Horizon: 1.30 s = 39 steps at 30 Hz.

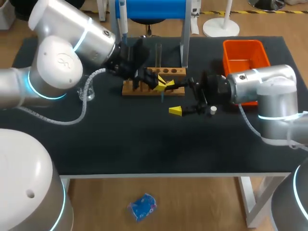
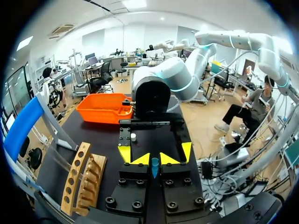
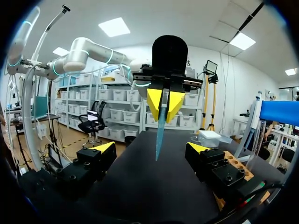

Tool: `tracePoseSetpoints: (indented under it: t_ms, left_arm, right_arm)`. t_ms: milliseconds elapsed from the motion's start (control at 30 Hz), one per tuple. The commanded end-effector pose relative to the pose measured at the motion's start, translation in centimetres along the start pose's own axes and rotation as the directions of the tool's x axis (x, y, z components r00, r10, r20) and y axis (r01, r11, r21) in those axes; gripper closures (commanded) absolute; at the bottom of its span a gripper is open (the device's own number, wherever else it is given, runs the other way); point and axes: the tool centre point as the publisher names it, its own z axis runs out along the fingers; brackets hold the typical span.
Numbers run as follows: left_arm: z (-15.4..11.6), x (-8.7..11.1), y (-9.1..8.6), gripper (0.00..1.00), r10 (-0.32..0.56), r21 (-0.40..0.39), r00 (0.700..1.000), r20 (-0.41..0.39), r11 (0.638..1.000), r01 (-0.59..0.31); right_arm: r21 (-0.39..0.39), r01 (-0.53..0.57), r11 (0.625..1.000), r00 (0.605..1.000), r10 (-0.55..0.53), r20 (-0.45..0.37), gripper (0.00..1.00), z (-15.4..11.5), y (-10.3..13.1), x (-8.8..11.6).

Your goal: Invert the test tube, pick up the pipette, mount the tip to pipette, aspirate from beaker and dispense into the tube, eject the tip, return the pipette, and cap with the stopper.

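Pinching the pipette tip at its upper end, the left jaws hang it ahead of the wide-open, empty right jaws, likely for regrasping.

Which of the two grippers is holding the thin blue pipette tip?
The left gripper: its yellow tips pinch the pipette tip from both sides. The right gripper stands wide open, empty.

Bright, even light from overhead, with soft, faint shadows.

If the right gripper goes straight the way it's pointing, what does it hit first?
Likely the pipette tip, hanging from the left gripper dead ahead of the right gripper's open fingers.
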Motion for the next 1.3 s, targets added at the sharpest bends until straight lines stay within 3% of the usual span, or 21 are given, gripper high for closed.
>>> tracePoseSetpoints:
  t_ms: [33,200,267,300,333,400,633,700,900,967,1033,1167,1300]
  left_arm:
    - [0.2,-0.3,0.0,1.00,0.001,0.004,1.000,-0.004,1.000,-0.001]
    - [0.4,-0.2,-0.1,1.00,0.002,0.008,1.000,-0.004,1.000,-0.002]
    - [0.4,-0.2,0.0,1.00,0.000,0.008,1.000,-0.004,1.000,0.000]
    - [0.4,-0.2,0.0,1.00,0.001,0.009,1.000,-0.004,1.000,-0.001]
    - [0.4,-0.1,0.0,1.00,0.002,0.009,1.000,-0.003,1.000,-0.002]
    - [0.5,0.0,-0.1,1.00,0.005,0.008,1.000,-0.004,1.000,-0.005]
    - [0.5,0.2,-0.1,1.00,0.006,0.006,1.000,-0.004,1.000,-0.006]
    - [0.4,0.2,-0.1,1.00,0.004,0.006,1.000,-0.003,1.000,-0.004]
    - [0.4,0.2,0.0,1.00,0.000,0.006,1.000,-0.003,1.000,0.000]
    - [0.4,0.2,0.1,1.00,-0.001,0.008,1.000,-0.006,1.000,0.001]
    - [0.5,0.2,0.2,1.00,-0.002,0.006,1.000,-0.008,1.000,0.002]
    - [0.6,0.2,0.3,1.00,-0.005,0.007,1.000,-0.013,1.000,0.005]
    - [0.7,0.1,0.4,1.00,-0.007,0.004,1.000,-0.013,1.000,0.007]
  right_arm:
    - [-0.003,-0.001,1.000,1.000,0.001,-0.014,0.00,0.3,-0.3,-0.5]
    - [-0.006,0.000,1.000,1.000,0.000,-0.021,0.00,0.6,-0.1,-0.8]
    - [-0.008,0.000,1.000,1.000,0.000,-0.020,0.08,0.7,-0.1,-0.9]
    - [-0.011,-0.001,1.000,1.000,0.001,-0.020,0.02,0.8,-0.1,-0.9]
    - [-0.012,-0.001,1.000,1.000,0.000,-0.021,0.11,0.9,-0.1,-1.0]
    - [-0.010,-0.001,1.000,1.000,0.001,-0.021,0.49,1.0,-0.1,-1.0]
    - [-0.032,-0.005,0.999,1.000,0.004,-0.026,0.19,1.4,-0.1,-1.4]
    - [-0.037,-0.007,0.999,1.000,0.006,-0.025,0.30,1.6,0.0,-1.5]
    - [-0.038,0.003,0.999,0.999,-0.004,-0.032,0.29,1.9,0.4,-1.7]
    - [-0.038,0.004,0.999,0.999,-0.005,-0.032,0.35,1.9,0.5,-1.8]
    - [-0.038,0.005,0.999,0.999,-0.007,-0.033,0.55,2.0,0.6,-1.8]
    - [-0.038,0.006,0.999,0.999,-0.008,-0.034,0.58,2.2,0.7,-1.9]
    - [-0.039,0.003,0.999,0.999,-0.005,-0.035,0.56,2.4,0.6,-1.8]
